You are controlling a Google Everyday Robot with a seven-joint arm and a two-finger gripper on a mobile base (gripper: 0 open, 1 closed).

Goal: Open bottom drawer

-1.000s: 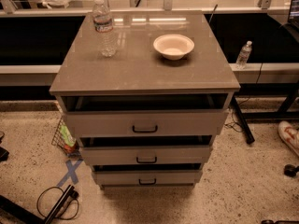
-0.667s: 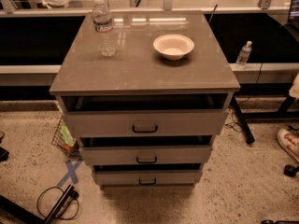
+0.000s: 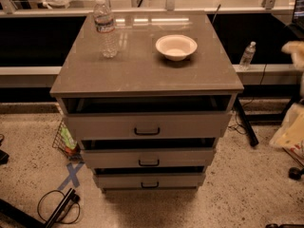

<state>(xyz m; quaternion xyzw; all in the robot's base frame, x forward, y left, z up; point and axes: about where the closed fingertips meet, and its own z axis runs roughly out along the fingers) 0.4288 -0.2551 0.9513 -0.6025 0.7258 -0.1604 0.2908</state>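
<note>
the bottom drawer sits lowest in the cabinet, on its near face, with a dark gap above its front. a water bottle stands far left on the cabinet top, with a bowl to its right. the gripper is partly in view at the right edge, and it is open.

The gripper is only partly in shot, the bottom drawer hides its inside under the middle drawer, and a blurred pale shape is clipped by the edge.
</note>
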